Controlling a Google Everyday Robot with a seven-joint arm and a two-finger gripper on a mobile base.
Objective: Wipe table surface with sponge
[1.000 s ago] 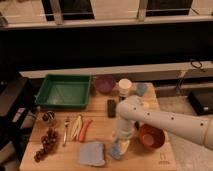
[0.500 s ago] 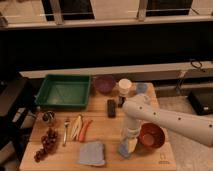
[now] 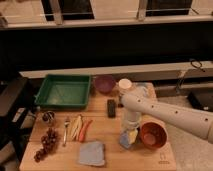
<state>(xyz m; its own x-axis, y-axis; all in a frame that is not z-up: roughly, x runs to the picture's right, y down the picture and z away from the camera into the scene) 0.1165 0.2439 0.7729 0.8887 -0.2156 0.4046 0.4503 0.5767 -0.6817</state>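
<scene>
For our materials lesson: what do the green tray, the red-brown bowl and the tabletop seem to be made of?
Green tray: probably plastic, uniform colour. Red-brown bowl: plastic or ceramic, unclear. Tabletop: light wood, matte plank grain. The pincer hangs over it at the sponge.

My table surface (image 3: 150,159) is a light-wood top with a small dark mark near its front right corner. On it lie a green tray (image 3: 63,91) at the back left, a purple bowl (image 3: 105,83) beside it, and a pale cup (image 3: 125,85). A dark block (image 3: 112,107) sits mid-table. Grapes (image 3: 45,145), cutlery (image 3: 66,131), and what may be carrots (image 3: 82,129) lie left, a blue-grey cloth (image 3: 92,153) in front. My gripper (image 3: 129,136) holds the sponge (image 3: 128,140) beside the red-brown bowl (image 3: 152,135).
</scene>
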